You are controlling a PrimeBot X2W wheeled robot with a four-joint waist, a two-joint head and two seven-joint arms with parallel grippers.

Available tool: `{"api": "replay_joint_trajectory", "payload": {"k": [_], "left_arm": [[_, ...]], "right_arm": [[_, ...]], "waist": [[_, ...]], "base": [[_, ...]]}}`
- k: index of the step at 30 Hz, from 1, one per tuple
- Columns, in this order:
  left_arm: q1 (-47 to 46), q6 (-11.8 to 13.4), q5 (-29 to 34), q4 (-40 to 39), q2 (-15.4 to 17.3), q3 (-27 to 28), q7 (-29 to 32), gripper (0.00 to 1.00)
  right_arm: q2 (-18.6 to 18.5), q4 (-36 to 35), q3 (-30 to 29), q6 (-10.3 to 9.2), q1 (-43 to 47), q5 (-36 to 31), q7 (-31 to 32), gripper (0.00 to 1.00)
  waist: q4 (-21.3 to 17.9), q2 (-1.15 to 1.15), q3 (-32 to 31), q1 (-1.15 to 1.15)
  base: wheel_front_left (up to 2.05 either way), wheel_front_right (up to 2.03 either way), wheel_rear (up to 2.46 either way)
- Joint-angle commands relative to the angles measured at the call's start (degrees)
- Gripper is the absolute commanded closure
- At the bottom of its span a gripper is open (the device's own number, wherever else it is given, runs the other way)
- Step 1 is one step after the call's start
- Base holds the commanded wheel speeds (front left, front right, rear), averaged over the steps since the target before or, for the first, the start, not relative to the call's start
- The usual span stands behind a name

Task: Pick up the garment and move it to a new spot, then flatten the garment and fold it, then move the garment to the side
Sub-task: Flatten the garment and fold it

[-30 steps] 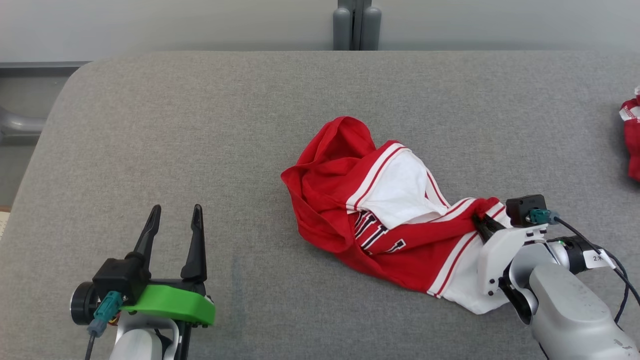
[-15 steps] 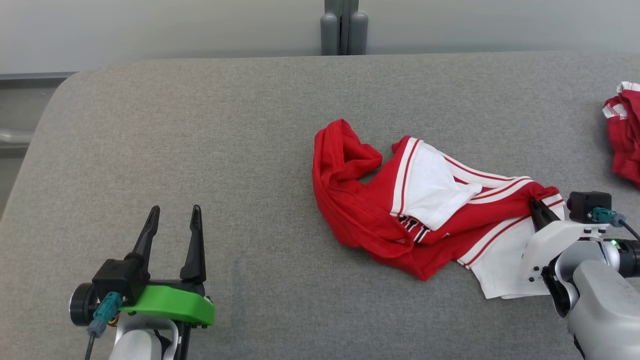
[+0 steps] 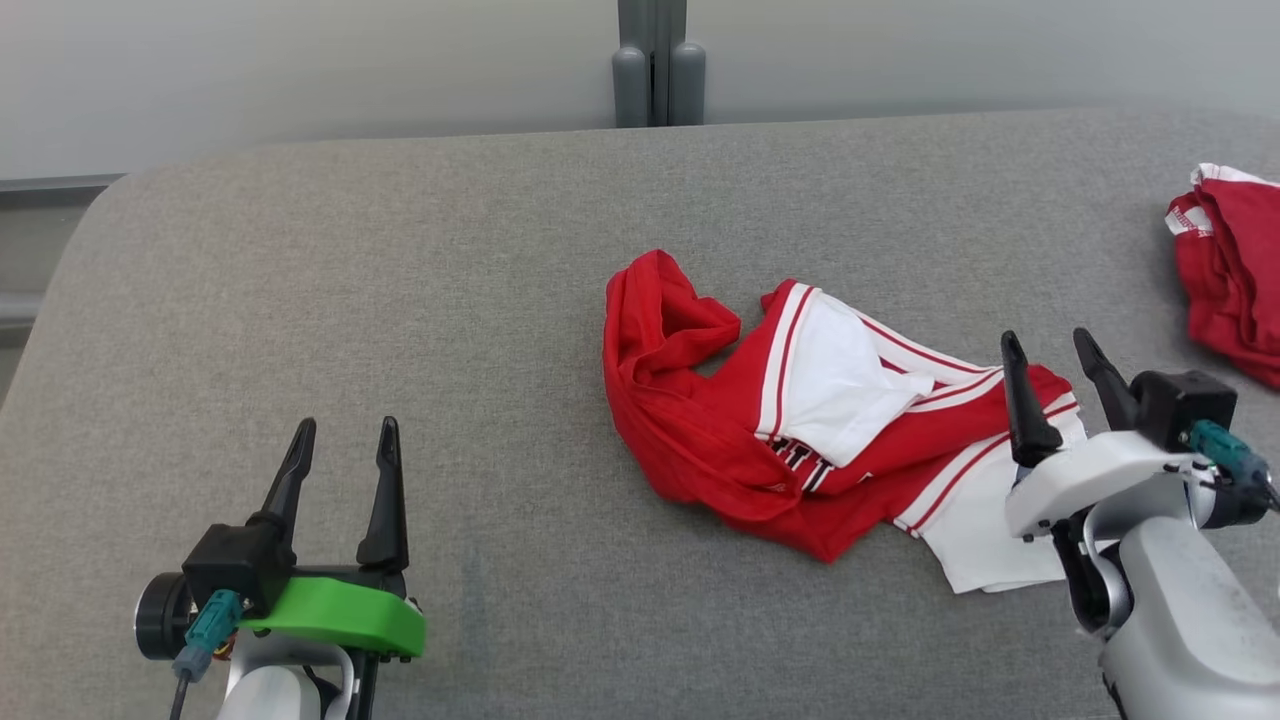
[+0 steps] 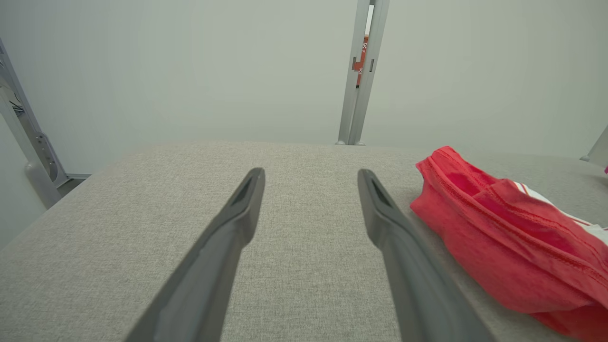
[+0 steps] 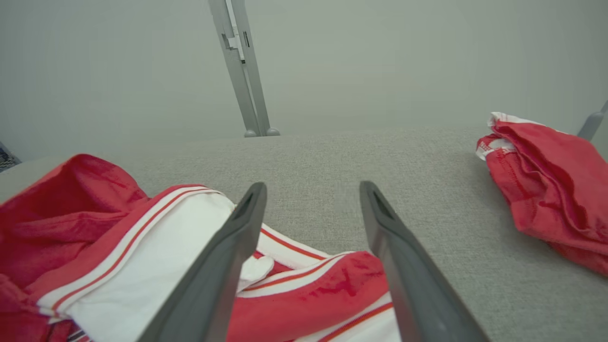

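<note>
Left hand (image 4: pixel 309 172): two dark fingers (image 4: pixel 237 218) rise from the bottom edge, spread wide, tips well apart. Grey woven cloth of the bench (image 4: pixel 118 228) shows between them. The fingers do not touch the surface.

Garment (image 4: pixel 498 237): red, crumpled, lying on the bench to the right of the right finger, near it but apart. Stitched hems face the camera; a bit of white with thin red stripes at the far right edge.

Beyond the bench's far edge: a pale grey upright post (image 4: pixel 358 95) against a plain pale wall (image 4: pixel 190 71). A grey metal frame (image 4: pixel 28 137) leans at the left edge.
</note>
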Motion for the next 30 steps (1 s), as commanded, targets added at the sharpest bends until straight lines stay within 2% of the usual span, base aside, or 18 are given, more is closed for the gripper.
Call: {"api": "replay_joint_trajectory", "payload": {"k": [1, 9, 16, 22, 30], "left_arm": [[0.73, 0.15, 0.23, -0.17, 0.05, 0.14, -0.15, 0.0], [0.81, -0.01, 0.67, -0.39, 0.05, 0.4, -0.15, 0.0], [0.54, -0.16, 1.47, -0.64, 0.08, -0.7, -0.15, 0.0], [-1.23, -0.29, 2.51, -0.4, 0.08, -7.37, -0.15, 0.0], [-4.22, -0.31, 1.59, 0.61, 0.92, -22.31, -0.15, 0.0]], "right_arm": [[0.73, -2.65, -0.61, -0.1, 2.65, -0.75, -0.12, 0.0], [4.29, -18.87, -3.17, -0.1, 13.23, -3.37, -0.14, 0.0], [5.79, -23.51, -3.74, -0.1, 16.62, -4.0, -0.15, 0.0], [6.08, -24.16, -4.21, -0.11, 15.85, -4.05, -0.15, 0.0], [6.83, -24.53, -4.36, -0.11, 15.37, -3.99, -0.15, 0.0]], "waist": [[-0.43, 0.0, -0.33, 0.0], [-1.47, 0.0, -0.53, 0.0], [-3.05, 0.0, -0.12, 0.0], [-4.41, 0.0, 0.51, 0.0], [-7.31, 0.0, 1.73, 0.0]], "base": [[0.0, 0.0, 0.0], [0.0, 0.0, 0.0], [0.0, 0.0, 0.0], [0.0, 0.0, 0.0], [0.0, 0.0, 0.0]]}}
